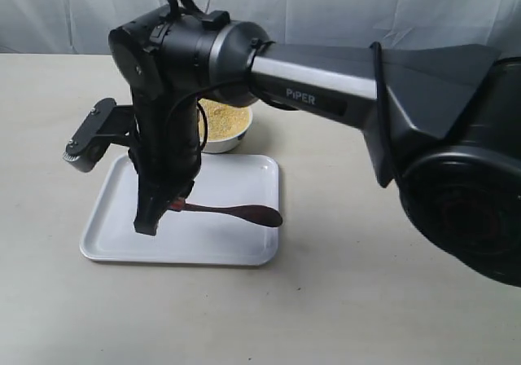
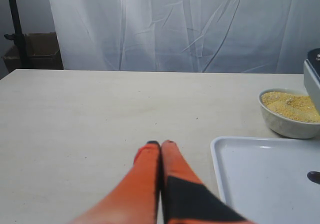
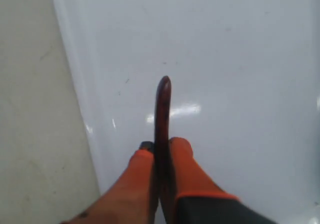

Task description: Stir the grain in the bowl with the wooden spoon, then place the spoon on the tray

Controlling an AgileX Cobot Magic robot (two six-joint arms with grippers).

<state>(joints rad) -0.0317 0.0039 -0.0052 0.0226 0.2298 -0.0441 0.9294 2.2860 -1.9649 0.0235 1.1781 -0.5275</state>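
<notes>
My right gripper [image 1: 174,207] reaches across over the white tray [image 1: 213,243] and is shut on the handle of the dark wooden spoon [image 1: 236,212]. The spoon lies nearly level, low over the tray, with its oval head near the tray's right rim; I cannot tell whether it touches. In the right wrist view the spoon [image 3: 162,106] sticks out from between the orange fingers [image 3: 182,156] over the tray [image 3: 240,59]. Behind the tray stands the white bowl [image 1: 230,144] of golden grain [image 1: 221,118], partly hidden by the arm. My left gripper [image 2: 161,144] is shut and empty above the table, left of the tray [image 2: 270,179].
The right arm's black wrist and its camera [image 1: 88,141] hang over the tray's left end. The left wrist view shows the bowl [image 2: 286,126] beyond the tray's far corner and a white curtain [image 2: 175,29] behind the beige table [image 2: 100,114].
</notes>
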